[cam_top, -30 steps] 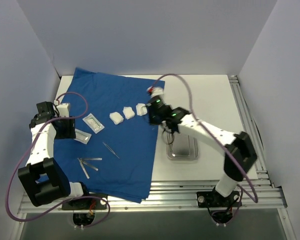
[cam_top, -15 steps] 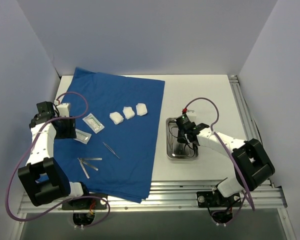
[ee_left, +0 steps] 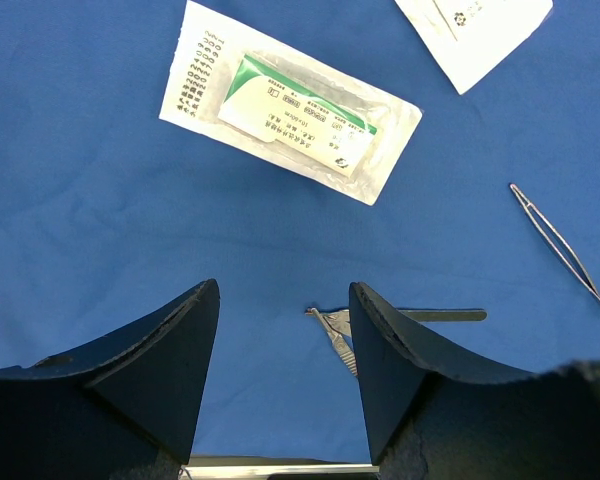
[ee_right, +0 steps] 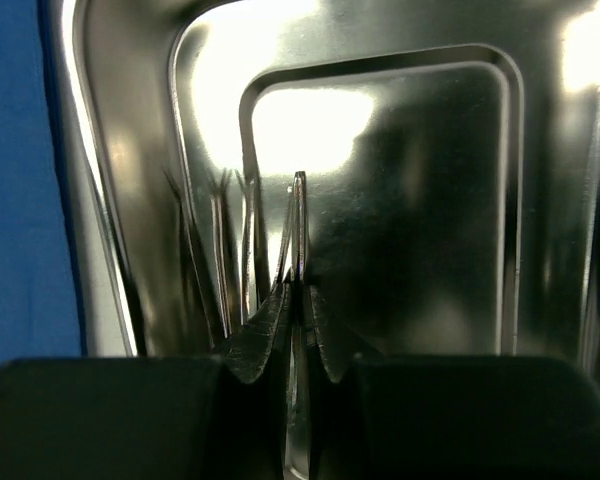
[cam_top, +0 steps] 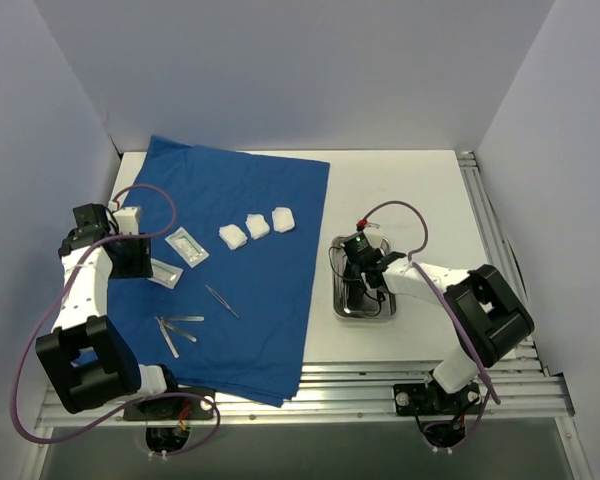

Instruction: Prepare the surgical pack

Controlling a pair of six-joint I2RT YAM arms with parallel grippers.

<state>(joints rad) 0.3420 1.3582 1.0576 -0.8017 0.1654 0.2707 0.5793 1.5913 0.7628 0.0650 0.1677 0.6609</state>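
The royal-blue cloth lies spread flat on the left. On it are three white gauze pads, two flat packets, tweezers and other thin instruments. The steel tray sits on the bare table right of the cloth. My right gripper is low inside the tray. In the right wrist view it is shut on a thin metal instrument. My left gripper is open and empty above the cloth, beside a green-labelled packet.
The left wrist view shows a second packet's corner, the tweezers and crossed metal handles. White walls enclose the table on three sides. A slotted rail runs along the right edge.
My right arm swung back from beside the gauze pads at the cloth's right edge to the tray and lowered into it. The left arm has not moved.
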